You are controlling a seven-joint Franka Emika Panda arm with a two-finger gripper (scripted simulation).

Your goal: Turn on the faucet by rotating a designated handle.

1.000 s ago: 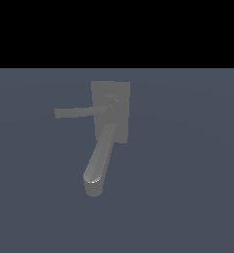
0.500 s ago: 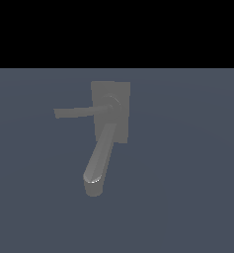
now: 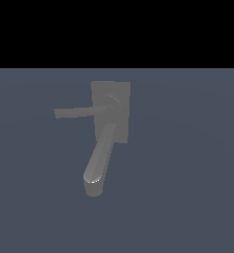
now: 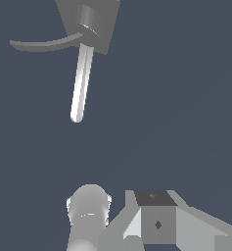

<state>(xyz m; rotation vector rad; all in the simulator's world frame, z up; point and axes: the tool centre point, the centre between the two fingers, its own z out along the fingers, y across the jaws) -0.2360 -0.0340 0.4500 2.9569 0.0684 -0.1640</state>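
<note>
On the flat slate-blue ground (image 3: 187, 188) of the exterior view stands just one matte grey faucet (image 3: 110, 116), alone beneath a black band across the top. Counts one rectangular base plate (image 3: 119, 89), one round hub (image 3: 110, 103) set on that plate, one thick rounded spout (image 3: 99, 158) and one thin, flat, curved grey handle bar (image 3: 74, 112). Reaches from the hub toward the exterior view's left with the handle, nearly level, free end well clear of the plate's edge. Runs from below the hub toward the camera with the spout, ending in a downturned tip (image 3: 93, 188) with a bright glint on its rim. Keeps handle and spout well apart, joined only at the hub. Shows the same single faucet (image 4: 88, 22) far off in the wrist view, with nothing touching it. Shows at the near edge of that wrist view two pale grey pieces of the robot's gripper (image 4: 151, 223): one rounded cylinder (image 4: 88, 211) and one angular block with a dark top face. Cannot tell whether the pincer is released or clenched, fingertips not being visible. Holds nothing that can be seen, and lies well apart from the handle.
</note>
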